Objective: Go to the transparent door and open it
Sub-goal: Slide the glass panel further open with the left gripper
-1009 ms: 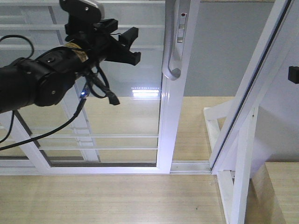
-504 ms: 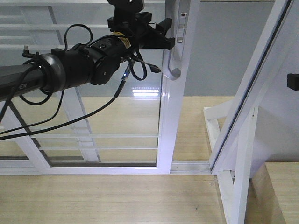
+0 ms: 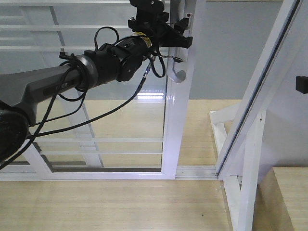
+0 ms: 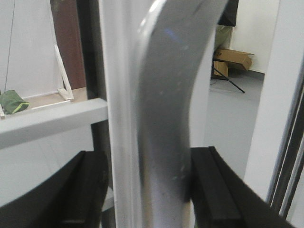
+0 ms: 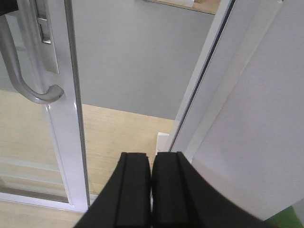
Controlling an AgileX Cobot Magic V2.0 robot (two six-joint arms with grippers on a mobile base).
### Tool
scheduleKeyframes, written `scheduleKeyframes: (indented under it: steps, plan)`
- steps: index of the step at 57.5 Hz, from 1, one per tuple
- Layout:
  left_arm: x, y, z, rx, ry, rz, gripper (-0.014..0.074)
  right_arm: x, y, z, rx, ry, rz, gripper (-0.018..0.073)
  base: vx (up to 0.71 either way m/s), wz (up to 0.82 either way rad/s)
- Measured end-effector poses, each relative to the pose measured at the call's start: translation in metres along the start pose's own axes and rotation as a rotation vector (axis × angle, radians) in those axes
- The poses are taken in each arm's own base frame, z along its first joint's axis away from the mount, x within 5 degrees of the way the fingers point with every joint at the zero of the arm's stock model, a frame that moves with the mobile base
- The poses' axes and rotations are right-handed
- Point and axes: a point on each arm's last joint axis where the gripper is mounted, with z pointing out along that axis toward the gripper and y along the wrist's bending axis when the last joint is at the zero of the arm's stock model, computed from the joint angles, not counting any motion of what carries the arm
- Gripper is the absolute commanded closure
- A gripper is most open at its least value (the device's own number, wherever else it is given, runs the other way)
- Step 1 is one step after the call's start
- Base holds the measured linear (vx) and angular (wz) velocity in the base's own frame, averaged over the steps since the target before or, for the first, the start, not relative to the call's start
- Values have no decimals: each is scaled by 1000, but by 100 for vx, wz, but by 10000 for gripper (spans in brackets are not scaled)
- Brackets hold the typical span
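Grey metal handle (image 4: 166, 118) of transparent door (image 3: 173, 134) between fingers of left hand (image 3: 182, 34).

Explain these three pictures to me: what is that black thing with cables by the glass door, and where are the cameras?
It is a two-armed robot on a wheeled base, meant to open the clear-glass sliding door in a white frame. The wide picture looks ahead from the robot's body: its black left arm reaches to the door's curved grey metal pull handle. The other two come from cameras on the wrists. The left one shows the left arm's black fingers spread on either side of the handle, apparently not squeezing it yet. The right one shows the right arm's black fingers pressed together, holding nothing, above the wooden floor.
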Motion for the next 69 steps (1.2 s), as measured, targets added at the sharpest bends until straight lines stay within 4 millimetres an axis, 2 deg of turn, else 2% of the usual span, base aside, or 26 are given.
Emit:
scheduleKeyframes:
  steps: [27,56,69]
  plan:
    - [2,0,0,1,21,12,374,0,0,0,0,2,0,404,0,0]
    - [1,14,-1,-19,35,35,377,0,0,0,0,2,-2,404,0,0]
    - [-8,20,-7,-40,89,37,375,0,0,0,1,2,-3,404,0,0]
